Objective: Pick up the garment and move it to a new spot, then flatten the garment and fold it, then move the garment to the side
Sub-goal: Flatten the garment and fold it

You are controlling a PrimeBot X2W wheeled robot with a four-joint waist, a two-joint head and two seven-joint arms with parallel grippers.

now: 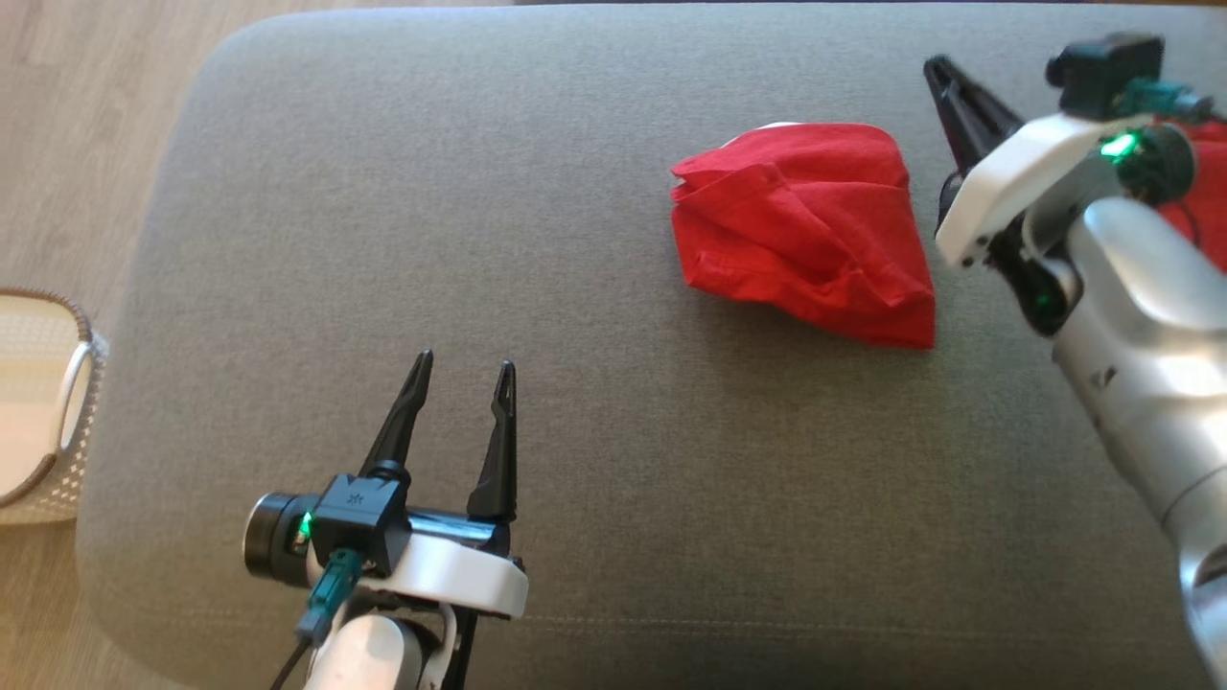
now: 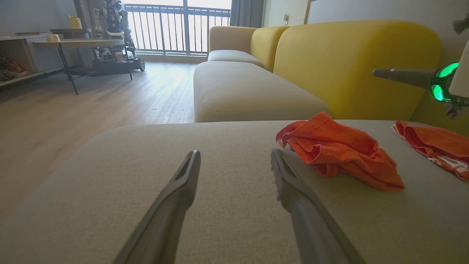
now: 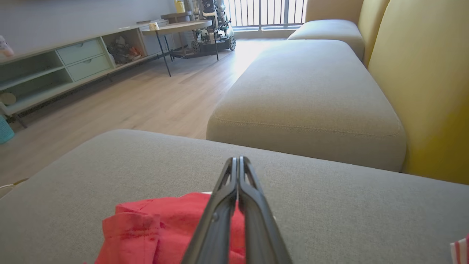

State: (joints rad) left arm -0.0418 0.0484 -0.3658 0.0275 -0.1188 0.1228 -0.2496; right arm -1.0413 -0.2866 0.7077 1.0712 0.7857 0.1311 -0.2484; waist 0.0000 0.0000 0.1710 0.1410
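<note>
The red garment [image 1: 805, 230] lies folded into a rumpled, roughly square bundle on the grey seat cushion [image 1: 479, 192], at about two o'clock from the cushion's middle in the head view; a sliver of white shows at its far edge. The right gripper [image 1: 935, 67] hangs just beside the bundle's three o'clock edge with its fingers pointing to eleven o'clock. In the right wrist view the right gripper [image 3: 238, 159] has its two fingers pressed together with nothing pinched between them, their tips over bare grey fabric and the garment [image 3: 165, 223] low behind them. The left gripper [image 1: 464, 362] sits at seven o'clock over the cushion, well apart from the garment, jaws spread wide and empty. From the left wrist view the left gripper [image 2: 235, 152] points along the cushion, with the garment [image 2: 340, 150] at two o'clock from its tips. A second red cloth [image 1: 1213, 201] with white stripes lies at the cushion's three o'clock end. A white perforated basket [image 1: 57, 422] stands on the wooden floor [image 1: 77, 115] at nine o'clock.
</note>
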